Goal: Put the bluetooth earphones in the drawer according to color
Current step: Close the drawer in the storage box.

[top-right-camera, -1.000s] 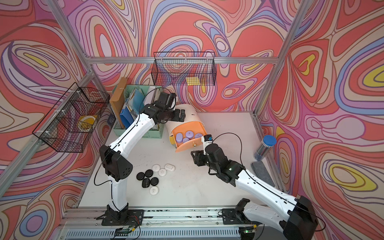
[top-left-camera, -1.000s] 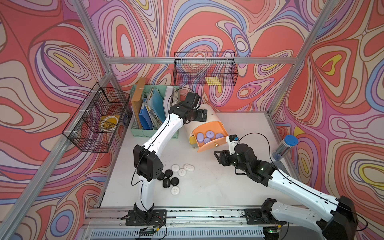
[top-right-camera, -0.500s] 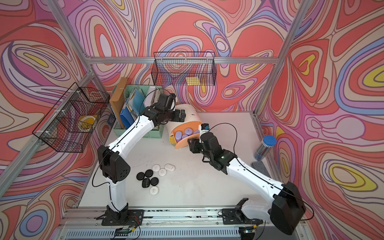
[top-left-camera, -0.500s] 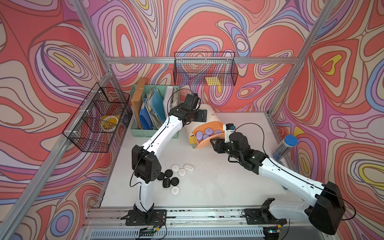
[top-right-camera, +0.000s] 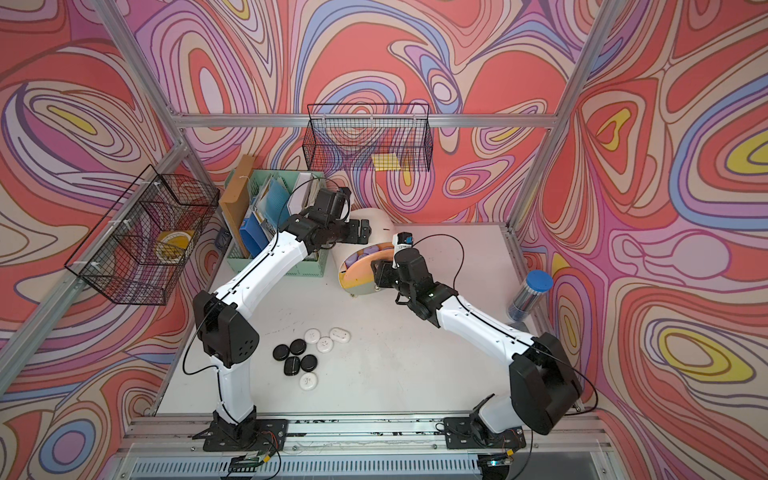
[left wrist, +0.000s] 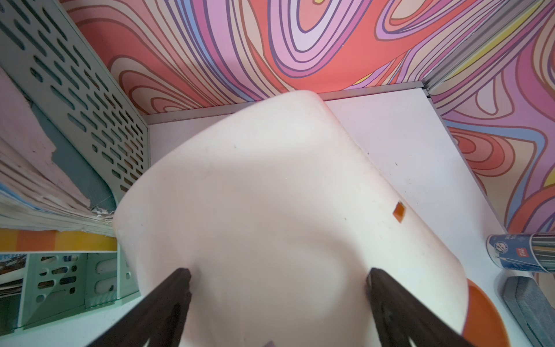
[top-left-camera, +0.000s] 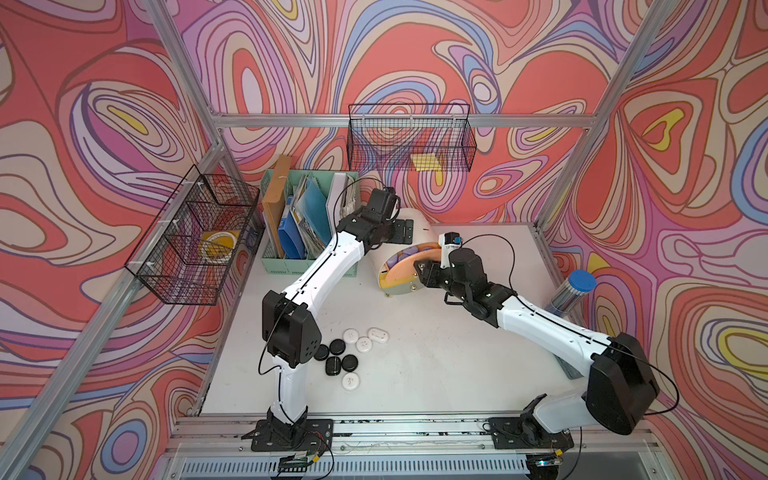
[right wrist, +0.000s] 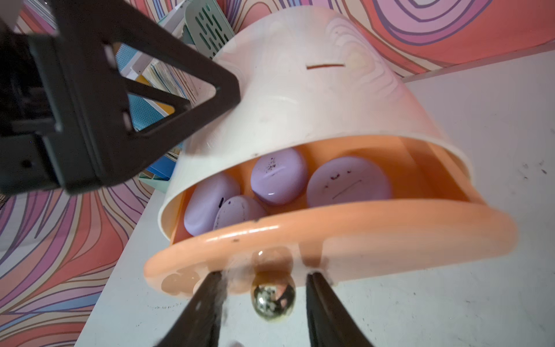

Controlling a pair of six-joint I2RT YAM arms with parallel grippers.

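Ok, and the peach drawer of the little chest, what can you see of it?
The peach drawer is glossy plastic with a curved front and a gold knob. It is the top one in the white chest, pulled partly out, and holds four lilac earphone cases. The right gripper straddles the knob, open, with a gap on each side of it.
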